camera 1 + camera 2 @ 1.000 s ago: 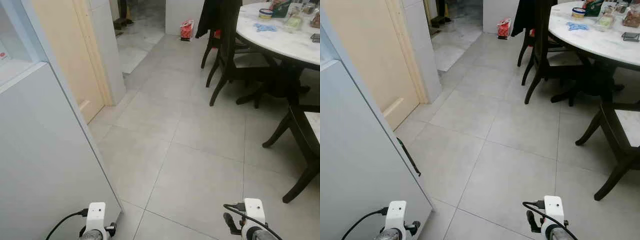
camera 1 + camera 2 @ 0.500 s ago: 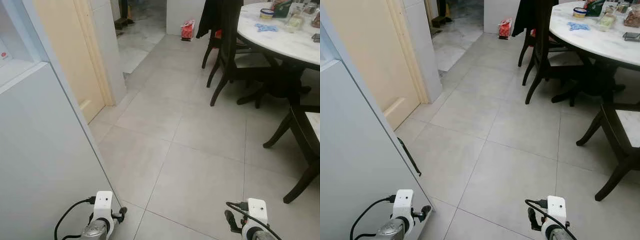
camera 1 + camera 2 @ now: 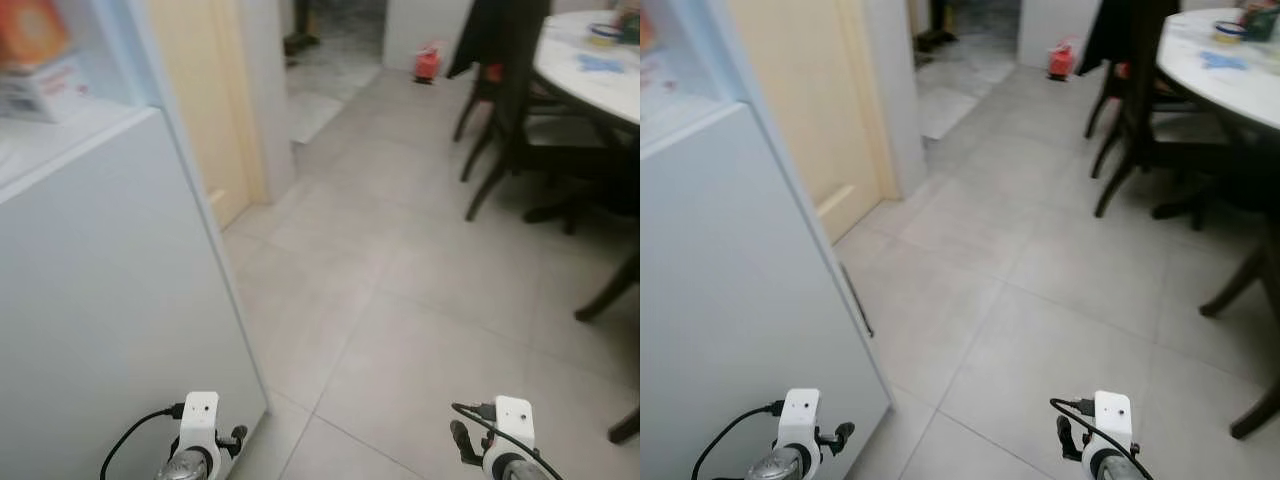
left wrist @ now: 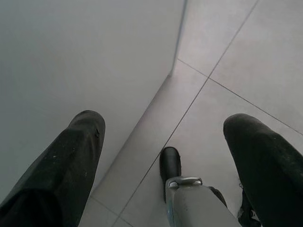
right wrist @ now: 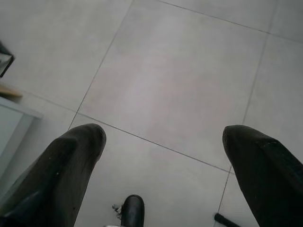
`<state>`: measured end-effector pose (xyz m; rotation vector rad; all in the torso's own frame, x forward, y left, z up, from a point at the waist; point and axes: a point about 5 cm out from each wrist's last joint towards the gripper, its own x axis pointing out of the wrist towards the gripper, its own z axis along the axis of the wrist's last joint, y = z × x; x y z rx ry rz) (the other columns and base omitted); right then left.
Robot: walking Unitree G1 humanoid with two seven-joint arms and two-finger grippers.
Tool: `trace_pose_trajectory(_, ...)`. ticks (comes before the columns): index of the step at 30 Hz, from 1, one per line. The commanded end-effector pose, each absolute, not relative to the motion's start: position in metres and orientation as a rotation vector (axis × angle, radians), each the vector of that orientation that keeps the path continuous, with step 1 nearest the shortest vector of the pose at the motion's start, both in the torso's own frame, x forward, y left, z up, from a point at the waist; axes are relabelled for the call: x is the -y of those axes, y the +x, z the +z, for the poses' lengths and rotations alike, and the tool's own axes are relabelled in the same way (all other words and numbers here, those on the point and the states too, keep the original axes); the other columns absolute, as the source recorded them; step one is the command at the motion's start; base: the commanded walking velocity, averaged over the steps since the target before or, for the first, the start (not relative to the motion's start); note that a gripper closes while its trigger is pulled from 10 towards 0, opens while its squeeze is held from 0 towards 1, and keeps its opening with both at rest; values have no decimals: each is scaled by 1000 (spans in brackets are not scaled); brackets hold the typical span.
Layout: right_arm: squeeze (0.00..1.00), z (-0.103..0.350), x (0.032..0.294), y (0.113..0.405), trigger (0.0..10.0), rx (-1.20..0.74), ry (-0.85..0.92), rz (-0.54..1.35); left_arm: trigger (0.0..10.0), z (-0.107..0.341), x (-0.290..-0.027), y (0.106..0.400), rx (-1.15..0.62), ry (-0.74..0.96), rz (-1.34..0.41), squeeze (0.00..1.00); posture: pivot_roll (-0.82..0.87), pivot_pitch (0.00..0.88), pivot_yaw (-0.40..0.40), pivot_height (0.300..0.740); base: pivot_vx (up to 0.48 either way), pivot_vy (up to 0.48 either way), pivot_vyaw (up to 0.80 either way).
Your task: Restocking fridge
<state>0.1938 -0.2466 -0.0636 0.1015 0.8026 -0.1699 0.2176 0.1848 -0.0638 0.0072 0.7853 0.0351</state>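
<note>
Home, dining area beside kitchen. Pale tiled floor point(image 3: 400, 290); round marble-topped table point(image 3: 1225, 75) with dark wooden chairs point(image 3: 510, 110) (table carries small food containers). White fridge door point(image 3: 100, 310) at left, cartons point(image 3: 40, 60) on shelf. Cream door point(image 3: 805, 110), doorway to another tiled room.
</note>
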Motion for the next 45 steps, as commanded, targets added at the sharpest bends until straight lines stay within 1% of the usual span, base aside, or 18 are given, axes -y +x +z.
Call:
trace_pose_trajectory(1,0,-64,247,194,10000,-806,120,-185,10000,-64,-186,219,-800,5,47,0,-198,0,29,740,0,0,800)
trace_pose_trajectory(9,0,-64,246,194,10000,-807,123,-184,10000,-62,-180,223,-790,7,39,0,-201,0,27,740,0,0,800)
trace_pose_trajectory(23,0,-63,251,192,10000,-816,103,-172,10000,-65,-168,219,-789,-10,27,0,-196,9,-5,740,0,0,800)
trace_pose_trajectory(35,0,-64,249,192,10000,-820,108,-173,10000,-66,-166,218,-798,-2,16,0,-208,0,8,740,0,0,800)
trace_pose_trajectory(39,0,-65,248,190,10000,-824,111,-172,10000,-66,-165,217,-801,9,5,0,-184,0,18,740,0,0,800)
trace_pose_trajectory(42,0,-67,247,188,10000,-829,126,-165,10000,-66,-164,218,-799,17,-3,0,-145,0,15,740,0,0,0)
trace_pose_trajectory(45,0,-70,243,183,10000,-841,110,-135,10000,-66,-171,217,-789,36,-3,0,-105,0,22,740,0,0,0)
